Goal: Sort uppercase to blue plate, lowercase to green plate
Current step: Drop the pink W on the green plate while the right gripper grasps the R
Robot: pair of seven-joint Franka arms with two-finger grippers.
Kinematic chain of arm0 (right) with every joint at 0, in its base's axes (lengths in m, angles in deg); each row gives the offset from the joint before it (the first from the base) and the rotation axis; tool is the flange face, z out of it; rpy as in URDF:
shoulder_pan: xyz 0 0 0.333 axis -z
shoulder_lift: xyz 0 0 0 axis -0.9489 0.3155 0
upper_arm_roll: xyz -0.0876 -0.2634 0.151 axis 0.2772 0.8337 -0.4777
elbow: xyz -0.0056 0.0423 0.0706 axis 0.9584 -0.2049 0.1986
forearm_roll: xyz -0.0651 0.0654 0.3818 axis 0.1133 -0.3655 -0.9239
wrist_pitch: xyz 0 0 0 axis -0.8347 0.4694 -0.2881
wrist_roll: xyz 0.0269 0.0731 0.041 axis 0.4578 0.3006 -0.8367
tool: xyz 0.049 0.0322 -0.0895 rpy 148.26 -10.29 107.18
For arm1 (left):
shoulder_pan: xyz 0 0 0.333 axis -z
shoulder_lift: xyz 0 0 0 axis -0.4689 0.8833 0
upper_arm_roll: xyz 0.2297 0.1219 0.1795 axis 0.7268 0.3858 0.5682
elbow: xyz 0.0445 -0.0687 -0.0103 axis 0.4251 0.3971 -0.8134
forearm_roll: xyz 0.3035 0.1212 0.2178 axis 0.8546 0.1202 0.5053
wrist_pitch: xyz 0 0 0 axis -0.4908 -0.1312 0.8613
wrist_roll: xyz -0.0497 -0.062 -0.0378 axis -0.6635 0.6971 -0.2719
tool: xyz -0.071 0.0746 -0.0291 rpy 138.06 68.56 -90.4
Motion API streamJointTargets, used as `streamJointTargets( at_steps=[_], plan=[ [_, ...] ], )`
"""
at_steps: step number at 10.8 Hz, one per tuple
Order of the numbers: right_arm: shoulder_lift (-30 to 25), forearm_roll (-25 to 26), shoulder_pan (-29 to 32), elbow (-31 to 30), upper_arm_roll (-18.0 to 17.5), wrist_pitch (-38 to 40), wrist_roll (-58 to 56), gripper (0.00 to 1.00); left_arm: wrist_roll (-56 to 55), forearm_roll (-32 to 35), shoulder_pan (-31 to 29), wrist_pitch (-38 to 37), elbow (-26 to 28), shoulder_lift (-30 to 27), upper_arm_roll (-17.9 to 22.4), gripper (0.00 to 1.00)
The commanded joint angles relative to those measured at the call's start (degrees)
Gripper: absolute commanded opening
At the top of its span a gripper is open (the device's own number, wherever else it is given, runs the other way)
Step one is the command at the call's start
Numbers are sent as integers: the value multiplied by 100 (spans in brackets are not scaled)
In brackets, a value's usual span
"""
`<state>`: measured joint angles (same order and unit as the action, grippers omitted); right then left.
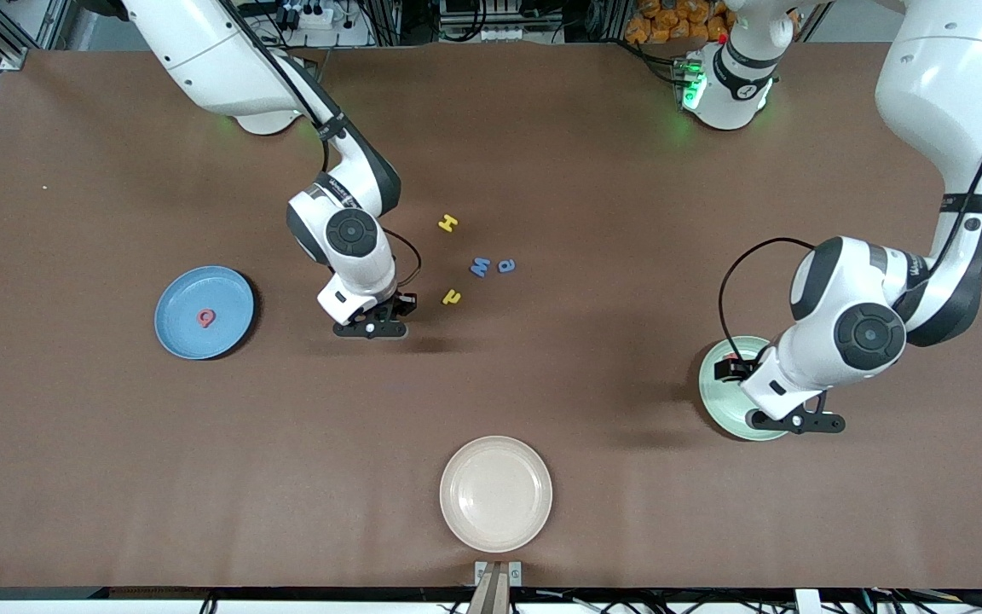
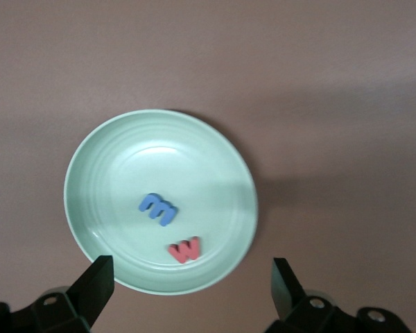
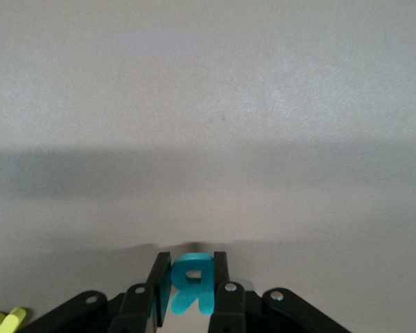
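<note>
The green plate (image 2: 90,173) holds a small blue lowercase letter (image 2: 158,208) and the red w (image 2: 186,248). My left gripper (image 2: 191,288) hangs open high above that plate, nothing between its fingers. In the front view the left arm covers most of the green plate (image 1: 719,385). My right gripper (image 3: 191,281) is shut on the teal R (image 3: 192,284), low over the table beside the yellow r (image 1: 452,297). The blue plate (image 1: 180,328) holds the red Q (image 1: 206,318). On the table lie the yellow H (image 1: 448,223), the blue W (image 1: 480,266) and the blue a (image 1: 506,265).
A cream plate (image 1: 496,493) sits at the table's edge nearest the front camera, midway between the two arms' ends. The loose letters cluster at mid-table, close to the right gripper (image 1: 370,328). The left gripper (image 1: 798,420) is at the left arm's end.
</note>
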<state>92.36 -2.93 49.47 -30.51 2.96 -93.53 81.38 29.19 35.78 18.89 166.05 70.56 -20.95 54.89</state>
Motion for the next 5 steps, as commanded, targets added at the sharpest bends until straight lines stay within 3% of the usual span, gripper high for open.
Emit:
streamJointTargets(
  at_steps=[1,3,5],
  plan=[
    [-30,-205,218,185,-106,383,-432,21,-671,-117,2,-321,141,-330,-337,100],
    [-162,-1047,481,308,-36,787,-1538,21,-1199,-117,-7,-637,167,-410,-767,100],
    [-215,-1130,518,404,236,1026,-2130,21,-1935,-108,2,-674,254,-428,-1198,100]
  ],
)
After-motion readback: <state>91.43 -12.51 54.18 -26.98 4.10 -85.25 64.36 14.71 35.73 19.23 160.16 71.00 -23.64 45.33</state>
